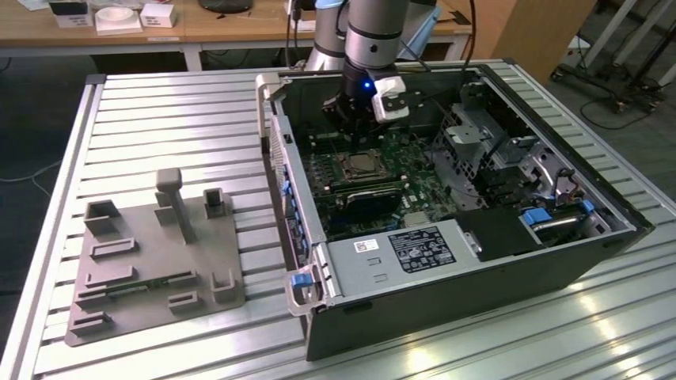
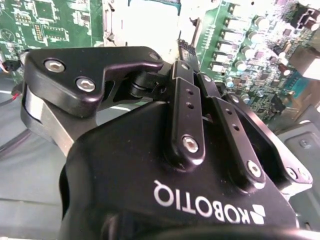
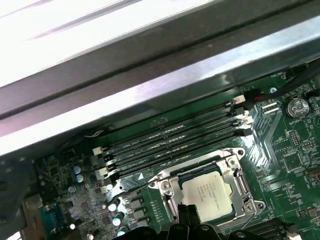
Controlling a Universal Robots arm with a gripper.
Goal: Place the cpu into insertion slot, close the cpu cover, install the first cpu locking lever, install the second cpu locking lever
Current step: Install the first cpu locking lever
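Fingers [image 2: 185, 75] look pressed together with nothing between them, though the second wrist view is tight so I'm not totally sure. In the exterior view the cpu [image 1: 366, 164] sits in the insertion slot [image 1: 343, 167] at about 6 o'clock from the gripper [image 1: 355, 131], near the tips. Arm [image 1: 375, 32] hangs straight down into the open case [image 1: 591, 237].

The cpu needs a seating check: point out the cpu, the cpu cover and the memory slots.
the cpu [image 3: 209, 192], first wrist view, middle of its top.
the cpu cover [image 3: 239, 185], first wrist view, frame bar beside chip.
memory slots [image 3: 170, 136], first wrist view, mid-length.
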